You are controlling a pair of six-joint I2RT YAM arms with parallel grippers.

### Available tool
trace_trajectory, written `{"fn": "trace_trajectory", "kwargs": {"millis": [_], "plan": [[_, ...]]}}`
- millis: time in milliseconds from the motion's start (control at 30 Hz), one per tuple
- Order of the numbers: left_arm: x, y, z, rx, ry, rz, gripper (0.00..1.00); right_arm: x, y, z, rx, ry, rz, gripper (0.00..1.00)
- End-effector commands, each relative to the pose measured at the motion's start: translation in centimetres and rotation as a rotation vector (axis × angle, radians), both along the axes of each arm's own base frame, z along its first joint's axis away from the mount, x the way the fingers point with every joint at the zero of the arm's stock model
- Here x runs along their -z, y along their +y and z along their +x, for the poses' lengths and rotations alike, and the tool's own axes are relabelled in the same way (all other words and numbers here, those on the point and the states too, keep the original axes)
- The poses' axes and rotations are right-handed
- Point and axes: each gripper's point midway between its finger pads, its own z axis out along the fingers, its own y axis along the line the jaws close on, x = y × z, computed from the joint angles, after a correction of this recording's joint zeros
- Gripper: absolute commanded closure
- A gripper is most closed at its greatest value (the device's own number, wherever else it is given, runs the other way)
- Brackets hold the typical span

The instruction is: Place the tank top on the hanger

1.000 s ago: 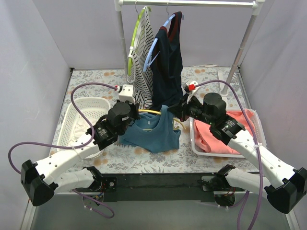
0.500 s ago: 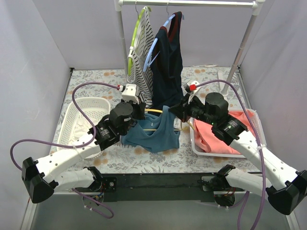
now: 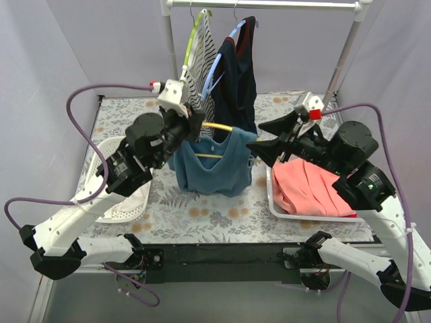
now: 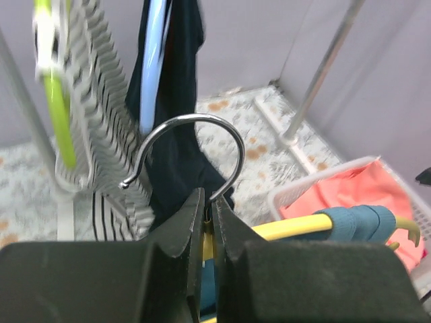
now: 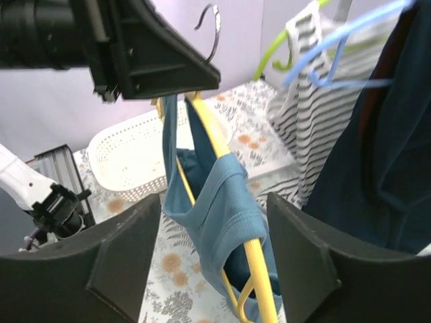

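Firmly put, the left claw (image 4: 207, 205) is pinched tight on the neck of the hanger (image 4: 296, 227), just under its hook (image 4: 202, 128). The tank top (image 3: 212, 168) hangs from both of the hanger's arms, lifted above the table (image 3: 222, 215). The right claw (image 3: 254, 134) stands spread wide just beside the hanger's right end, touching nothing that I can make out. The top looks seated, so I judge the job now is to hold the bar level (a tilt could let a strap slide off the tip). The right claw should nudge that strap inward only if needed. Room is tight behind, where the striped top (image 3: 199, 101) and navy garment (image 3: 236, 87) hang from the rail (image 3: 269, 4) close to the hook. The basket (image 3: 271, 195) of pink clothes sits near the right claw, and the freest space lies toward the near edge.
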Motion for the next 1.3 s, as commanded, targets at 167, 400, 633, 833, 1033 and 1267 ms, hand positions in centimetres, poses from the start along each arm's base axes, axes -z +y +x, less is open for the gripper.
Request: {"fn": "trace_trajectory", "kwargs": {"millis": [167, 400, 633, 833, 1033, 1267], "plan": [[-9.8, -3.4, -2.6, 0.263, -0.144, 0.012, 1.0, -5.6, -2.2, -2.2, -0.003, -0.151, -0.036, 0.21], [-6.3, -4.5, -3.2, 0.329, -0.104, 0.045, 1.0, -2.7, -2.6, -3.0, -0.016, -0.067, -0.075, 0.2], [-4.7, -4.8, -3.4, 0.343, -0.092, 0.044, 1.0, 2.8, -1.1, -2.7, -0.066, 0.127, -0.162, 0.28], [-4.0, -5.2, -3.4, 0.359, -0.095, 0.043, 1.0, 5.9, -1.3, -2.5, -0.051, 0.203, -0.223, 0.32], [-3.5, -5.7, -3.2, 0.366, -0.089, 0.032, 1.0, 7.6, -0.7, -2.7, -0.083, 0.254, -0.236, 0.46], [-2.0, -6.3, -2.5, 0.345, -0.072, 0.023, 1.0, 7.9, -1.2, -2.7, -0.049, 0.239, -0.199, 0.98]]}}
